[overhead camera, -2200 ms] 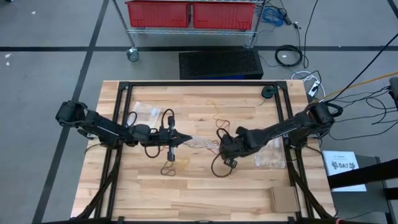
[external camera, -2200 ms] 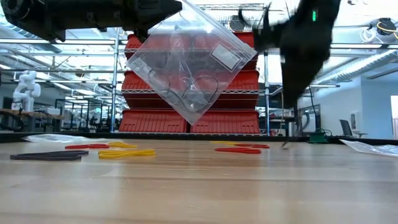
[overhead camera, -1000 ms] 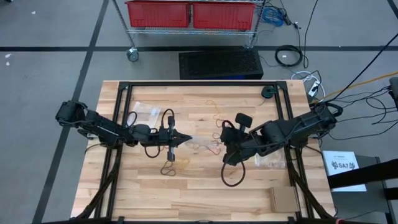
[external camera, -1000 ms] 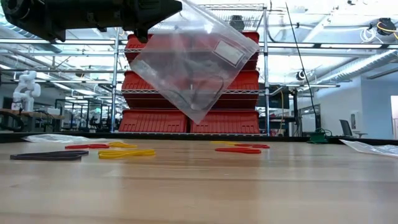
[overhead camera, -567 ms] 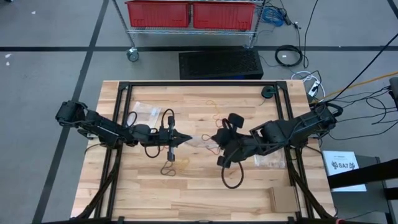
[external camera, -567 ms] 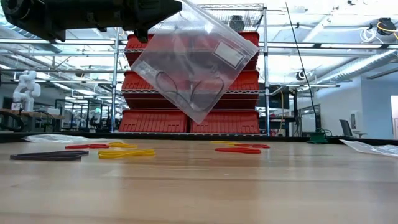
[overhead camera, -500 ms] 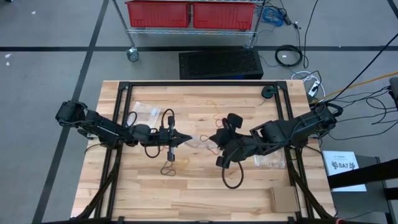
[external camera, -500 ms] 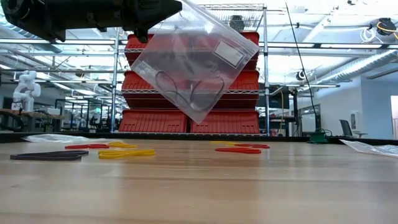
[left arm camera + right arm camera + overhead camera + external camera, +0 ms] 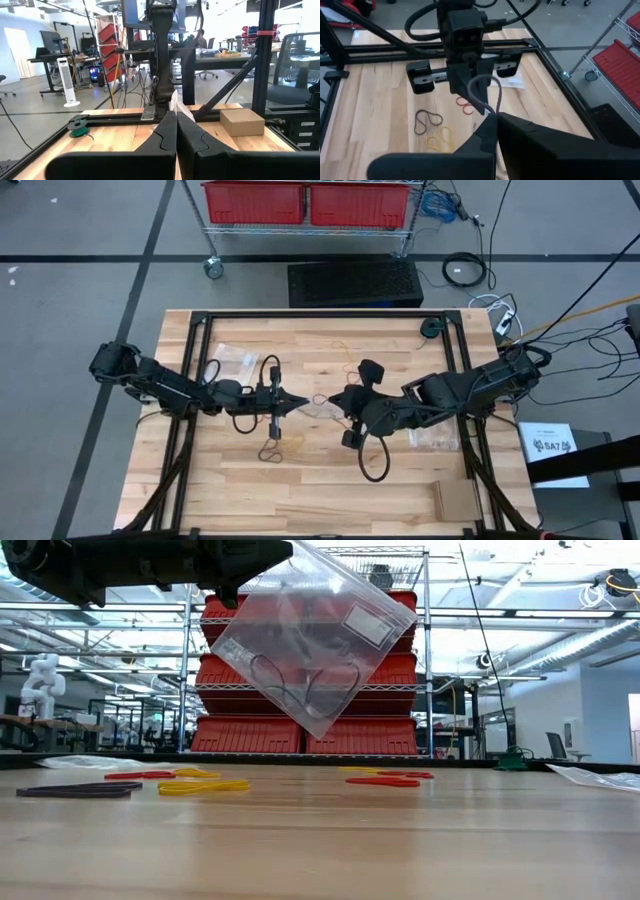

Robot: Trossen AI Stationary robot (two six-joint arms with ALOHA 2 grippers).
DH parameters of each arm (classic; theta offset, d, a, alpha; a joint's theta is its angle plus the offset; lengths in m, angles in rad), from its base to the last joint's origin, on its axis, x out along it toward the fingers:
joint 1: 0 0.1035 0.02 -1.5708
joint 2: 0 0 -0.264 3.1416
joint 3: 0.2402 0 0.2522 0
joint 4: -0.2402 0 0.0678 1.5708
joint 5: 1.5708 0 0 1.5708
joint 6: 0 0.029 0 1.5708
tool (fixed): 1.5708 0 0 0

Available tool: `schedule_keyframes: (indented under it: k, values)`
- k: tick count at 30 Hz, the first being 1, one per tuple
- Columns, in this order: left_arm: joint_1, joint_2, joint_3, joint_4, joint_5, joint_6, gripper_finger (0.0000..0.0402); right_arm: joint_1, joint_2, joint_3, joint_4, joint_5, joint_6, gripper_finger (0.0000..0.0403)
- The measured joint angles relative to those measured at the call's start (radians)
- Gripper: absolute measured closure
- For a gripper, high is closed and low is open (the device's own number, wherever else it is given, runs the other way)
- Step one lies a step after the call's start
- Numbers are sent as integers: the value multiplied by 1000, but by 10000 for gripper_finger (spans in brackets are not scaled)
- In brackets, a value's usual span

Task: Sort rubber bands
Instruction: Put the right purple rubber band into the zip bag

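The counter [image 9: 300, 480] carried loose rubber bands [image 9: 203, 785] in red, yellow and black. Above it the left hand [image 9: 297, 401], closed on a corner of a clear bag [image 9: 310, 635], held it aloft, apparently as the sorting pouch. The right hand [image 9: 495, 116], above the bag, pinched a dark band [image 9: 481, 92] that stuck out from its fingertips.
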Motion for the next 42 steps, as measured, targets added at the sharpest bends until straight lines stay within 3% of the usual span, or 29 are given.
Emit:
schedule_keyframes:
  k: [42]
  values:
    - [0,0,0,1,0,0,401,-16,35,0,47,-31,-61,403]
